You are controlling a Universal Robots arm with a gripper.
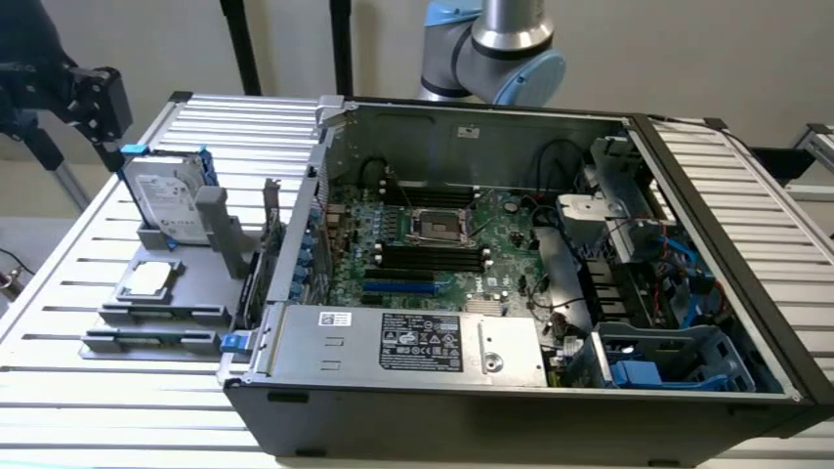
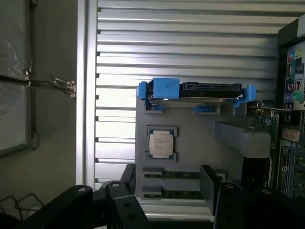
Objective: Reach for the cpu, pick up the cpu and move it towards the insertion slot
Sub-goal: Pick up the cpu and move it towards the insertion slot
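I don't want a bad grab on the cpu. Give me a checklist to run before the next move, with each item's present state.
1. cpu flat in its grey holder, top uncovered: ok.
2. gripper open, holding nothing: ok.
3. gripper at the cpu: not ok, apart from it, not touching.
4. hard drive clear of the cpu: ok, it stands in its own bracket.
5. insertion slot free to receive the chip: ok.

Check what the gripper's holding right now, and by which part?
Nothing. The gripper is open with nothing between its jaws; the cpu sits in its grey holder, untouched.
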